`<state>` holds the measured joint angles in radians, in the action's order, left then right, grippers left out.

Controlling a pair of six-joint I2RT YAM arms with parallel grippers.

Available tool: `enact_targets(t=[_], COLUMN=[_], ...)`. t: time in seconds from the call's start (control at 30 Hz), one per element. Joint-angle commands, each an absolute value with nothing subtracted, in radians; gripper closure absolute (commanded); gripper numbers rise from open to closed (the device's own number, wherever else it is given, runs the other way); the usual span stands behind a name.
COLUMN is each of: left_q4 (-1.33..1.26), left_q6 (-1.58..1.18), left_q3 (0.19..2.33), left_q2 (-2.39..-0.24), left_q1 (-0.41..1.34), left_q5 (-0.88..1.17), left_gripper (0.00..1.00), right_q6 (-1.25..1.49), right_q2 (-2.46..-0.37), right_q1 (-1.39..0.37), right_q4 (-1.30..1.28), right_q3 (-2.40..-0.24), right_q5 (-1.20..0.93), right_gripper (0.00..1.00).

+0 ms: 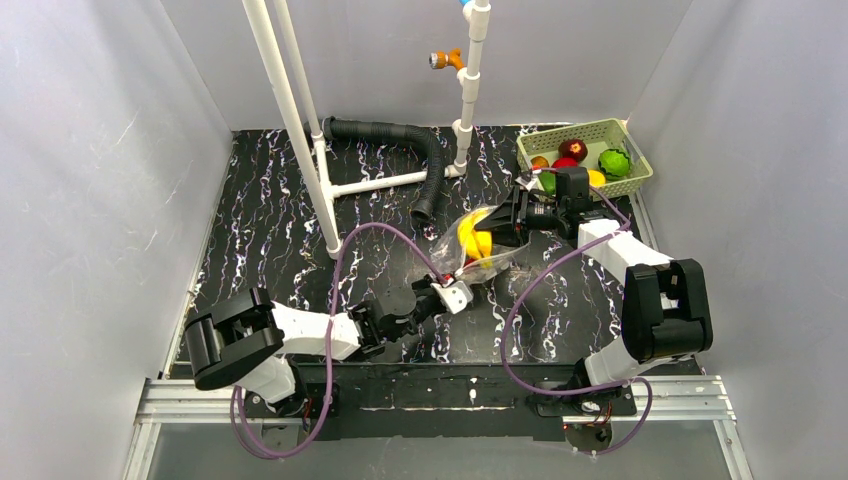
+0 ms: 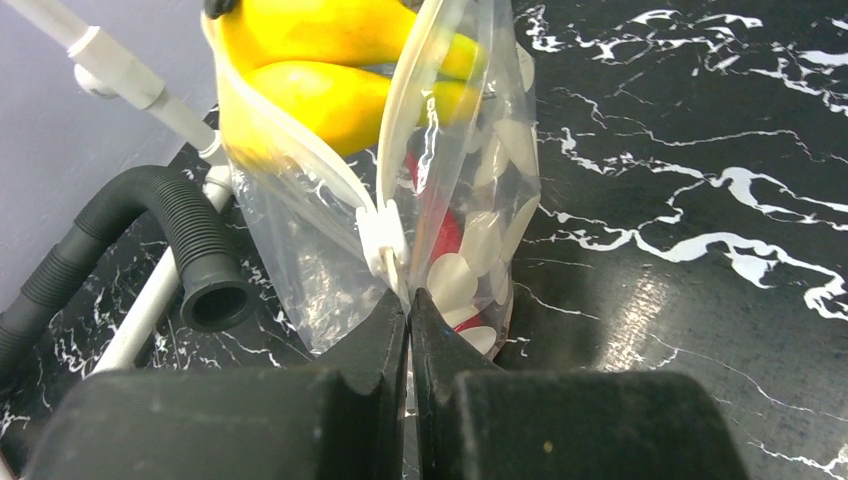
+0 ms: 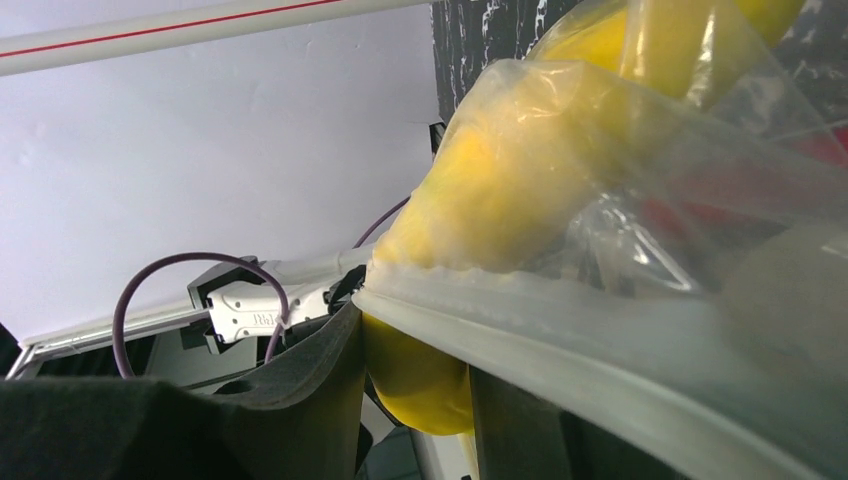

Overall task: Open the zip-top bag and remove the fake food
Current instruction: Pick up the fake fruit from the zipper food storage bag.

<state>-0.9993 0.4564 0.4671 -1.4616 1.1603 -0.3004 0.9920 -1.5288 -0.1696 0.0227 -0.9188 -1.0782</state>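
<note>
The clear dotted zip-top bag (image 1: 487, 262) hangs between my two grippers above the middle of the table. My left gripper (image 1: 441, 287) is shut on the bag's edge just below its white slider (image 2: 382, 238), as the left wrist view (image 2: 410, 302) shows. A yellow banana (image 2: 320, 90) sticks out of the bag's open mouth, and a red chili (image 2: 446, 236) lies inside. My right gripper (image 1: 508, 222) is shut on the banana's end (image 3: 430, 370) at the bag's zip rim (image 3: 620, 350). The bag (image 2: 480, 170) hangs tilted.
A green basket (image 1: 585, 130) at the back right holds an apple, a green ball, a lemon, a green pepper and an orange piece. A black corrugated hose (image 1: 400, 135) and a white pipe frame (image 1: 300, 120) stand at the back left. The hose mouth (image 2: 215, 300) is close to the bag.
</note>
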Motion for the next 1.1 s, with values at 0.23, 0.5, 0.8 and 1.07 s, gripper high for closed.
enact_targets(t=[0.23, 0.5, 0.8, 1.07], left_q4=[-0.718, -0.511, -0.502, -0.498], left_q6=[0.535, 0.617, 0.679, 0.683], left_q3=[0.576, 0.605, 0.586, 0.571], left_q2=[-1.472, -1.456, -1.463, -1.437], left_q1=[1.208, 1.221, 1.221, 1.224], left_q5=[-0.146, -0.117, -0.263, -0.254], left_gripper=[1.00, 1.00, 1.00, 1.00], right_q6=[0.979, 1.062, 1.126, 1.165], right_q2=[-1.520, -1.519, -1.487, -1.473], right_q1=[-0.145, -0.114, -0.076, -0.065], right_q4=[0.002, -0.021, -0.100, -0.072], right_q3=[-0.955, -0.961, -1.019, -1.010], right_q5=[-0.931, -0.957, -1.043, -1.056], right_gripper=[0.99, 0.99, 0.99, 0.99])
